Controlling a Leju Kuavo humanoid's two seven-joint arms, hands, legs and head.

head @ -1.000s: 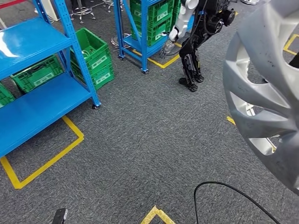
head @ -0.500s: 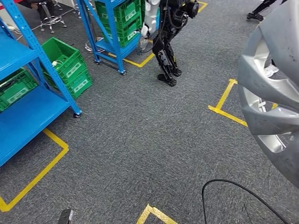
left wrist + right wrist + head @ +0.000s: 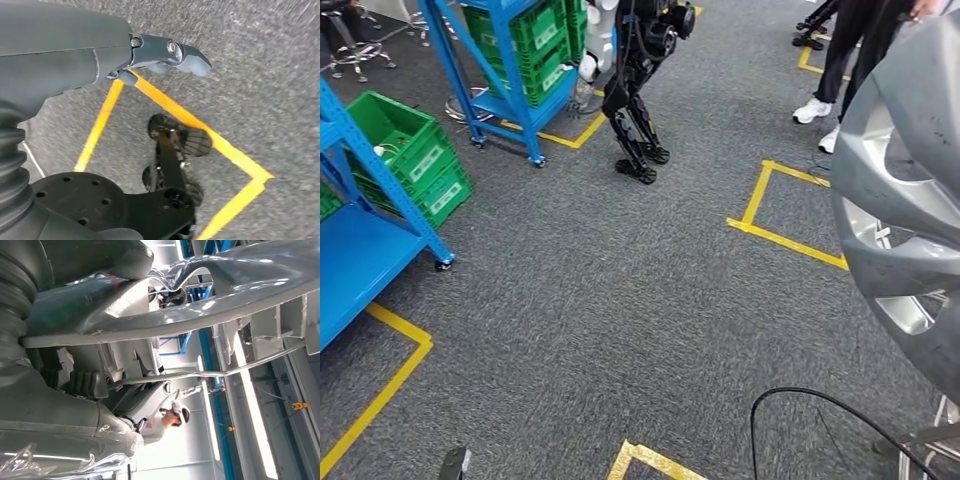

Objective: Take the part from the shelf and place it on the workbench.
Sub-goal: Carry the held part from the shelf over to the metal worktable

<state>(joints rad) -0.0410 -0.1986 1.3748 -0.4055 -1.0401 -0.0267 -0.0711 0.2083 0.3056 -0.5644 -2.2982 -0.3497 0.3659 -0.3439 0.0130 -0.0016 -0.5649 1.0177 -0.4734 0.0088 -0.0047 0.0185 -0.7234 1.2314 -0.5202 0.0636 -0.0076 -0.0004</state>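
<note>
- The part, a silver wheel cover (image 3: 905,215), is held upright on the robot's right side, clear of the carpet and off the shelf. This suits carrying; the workbench is not yet reached.
- The right hand (image 3: 81,382) grips the wheel cover from behind: dark fingers (image 3: 85,383) press its ribbed inner face, near the rim, likely to stop it swinging.
- The blue shelf (image 3: 354,235) with green crates (image 3: 414,155) stands well apart, across from the right hand.
- The left hand (image 3: 166,52) hangs over the carpet, holding nothing; whether its fingers are spread or curled cannot be told.
- A black cable (image 3: 803,400) hangs in front of the head camera and moves with the robot, a possible snag hazard.
</note>
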